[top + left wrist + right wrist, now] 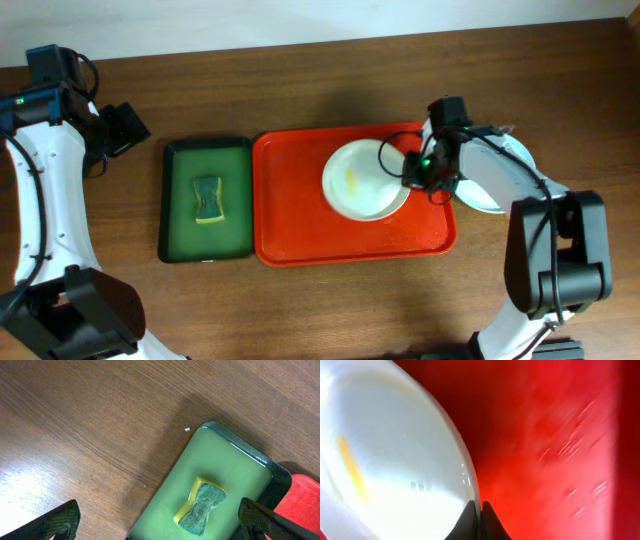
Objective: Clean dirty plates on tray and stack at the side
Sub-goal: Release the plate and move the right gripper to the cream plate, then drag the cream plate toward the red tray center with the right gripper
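Note:
A pale plate [362, 182] with a yellow smear lies on the red tray [300, 225], at its right half. My right gripper [408, 172] is shut on this plate's right rim; in the right wrist view the two fingertips [480, 510] pinch the rim of the plate [385, 455] above the tray [550, 450]. Another pale plate [500, 195] lies on the table right of the tray, mostly hidden by the right arm. A third plate is not visible. My left gripper [160, 522] is open and empty, high above the table just left of the green tray.
A dark green tray [207, 199] left of the red one holds a yellow-green sponge [208, 199], which also shows in the left wrist view [201, 505]. A small crumb [187, 429] lies on the wooden table beside it.

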Controlling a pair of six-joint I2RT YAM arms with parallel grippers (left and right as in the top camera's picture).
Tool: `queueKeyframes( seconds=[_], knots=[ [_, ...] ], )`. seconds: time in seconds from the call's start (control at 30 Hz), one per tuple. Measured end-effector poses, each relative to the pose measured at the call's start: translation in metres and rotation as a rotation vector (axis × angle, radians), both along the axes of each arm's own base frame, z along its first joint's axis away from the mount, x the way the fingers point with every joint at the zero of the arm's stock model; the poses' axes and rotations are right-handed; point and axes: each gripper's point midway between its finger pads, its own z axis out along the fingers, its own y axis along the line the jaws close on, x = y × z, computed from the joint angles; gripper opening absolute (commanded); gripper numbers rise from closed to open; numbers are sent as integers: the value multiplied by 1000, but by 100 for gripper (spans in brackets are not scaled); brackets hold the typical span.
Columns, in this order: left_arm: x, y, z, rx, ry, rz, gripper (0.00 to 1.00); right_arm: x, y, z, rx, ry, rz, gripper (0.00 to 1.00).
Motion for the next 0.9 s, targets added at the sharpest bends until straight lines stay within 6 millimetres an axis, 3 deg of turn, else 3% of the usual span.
queueKeyframes(
  seconds=[0.13,0.17,0.2,0.33,0.47,0.57,0.7,0.9],
  knots=[
    [0,0,0,0,0,0,99,-31,39,-2,21,107,61,4],
    [0,0,0,0,0,0,99,-41,53,-2,22,133,85,8],
    [0,0,0,0,0,0,99,-45,60,-2,24,141,92,32],
    [0,0,0,0,0,0,99,-44,64,-2,30,141,77,47],
    [0,0,0,0,0,0,99,-27,64,0,47,77,65,47],
    [0,0,0,0,0,0,99,-23,66,0,32,51,84,41],
    [0,0,0,0,0,0,99,-27,67,-3,-44,38,127,14],
    [0,0,0,0,0,0,99,-31,59,-6,-107,50,130,13]
  ],
)
